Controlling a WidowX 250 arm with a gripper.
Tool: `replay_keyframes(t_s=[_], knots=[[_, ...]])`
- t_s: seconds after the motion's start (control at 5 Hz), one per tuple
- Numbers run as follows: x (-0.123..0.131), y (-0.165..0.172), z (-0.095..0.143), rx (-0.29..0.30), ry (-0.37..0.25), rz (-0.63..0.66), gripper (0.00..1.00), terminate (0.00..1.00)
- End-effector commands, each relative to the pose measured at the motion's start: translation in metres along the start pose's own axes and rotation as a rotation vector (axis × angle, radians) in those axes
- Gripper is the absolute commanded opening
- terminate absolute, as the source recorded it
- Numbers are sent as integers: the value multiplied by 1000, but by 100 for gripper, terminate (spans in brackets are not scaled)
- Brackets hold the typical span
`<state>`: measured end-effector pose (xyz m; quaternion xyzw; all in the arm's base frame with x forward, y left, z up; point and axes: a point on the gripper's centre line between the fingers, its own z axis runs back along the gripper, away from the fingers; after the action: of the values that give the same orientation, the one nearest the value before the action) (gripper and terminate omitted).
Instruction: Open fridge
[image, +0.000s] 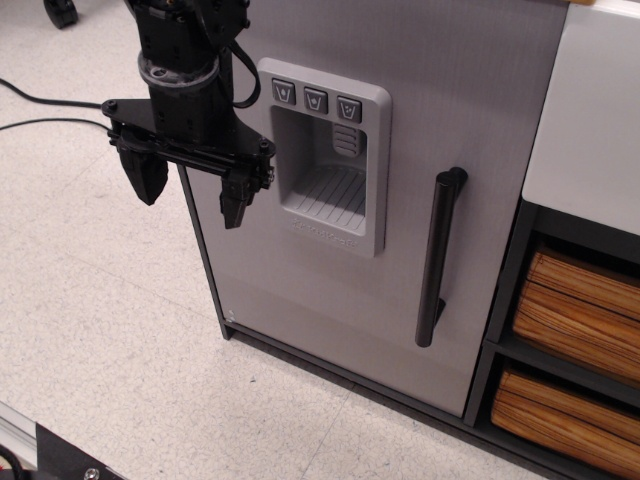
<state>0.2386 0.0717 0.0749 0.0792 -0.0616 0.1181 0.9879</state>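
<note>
Fridge (400, 200) noted standing on the speckled floor (100, 330), its grey door fully shut and flush with the black cabinet edge; no gap shows along either side. We record the black vertical bar handle (438, 255) on the door's right-hand part, beside the moulded dispenser recess (325, 150) with its three buttons. Directly right of the fridge stands a white-topped shelf unit (590, 110) holding wooden-slat bins (575, 300).

We find the gripper (190, 190) hanging at the fridge's left edge, well apart from the handle, with the dispenser recess between the two. Its fingers (235, 200) are spread wide and hold nothing; one sits in front of the door's left margin, the other off to the left of the cabinet over the floor. We judge the spread jaws to be readiness for taking the bar, not contact with anything.

Our assessment: opening is not yet begun. The handle's placement suggests the hinge lies along the fridge's left edge, so the gripper would need to cross rightward to the bar.
</note>
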Motion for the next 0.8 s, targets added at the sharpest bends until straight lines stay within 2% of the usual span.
replay_keyframes(t_s=[0.0, 0.2, 0.4, 0.6], knots=[[0, 0, 0, 0, 0, 0, 100, 0], [14, -40, -9, -40, -54, -28, 100, 0], [23, -74, -16, -72, -58, -88, 100, 0], [27, -111, -17, -139, -112, -179, 100, 0]])
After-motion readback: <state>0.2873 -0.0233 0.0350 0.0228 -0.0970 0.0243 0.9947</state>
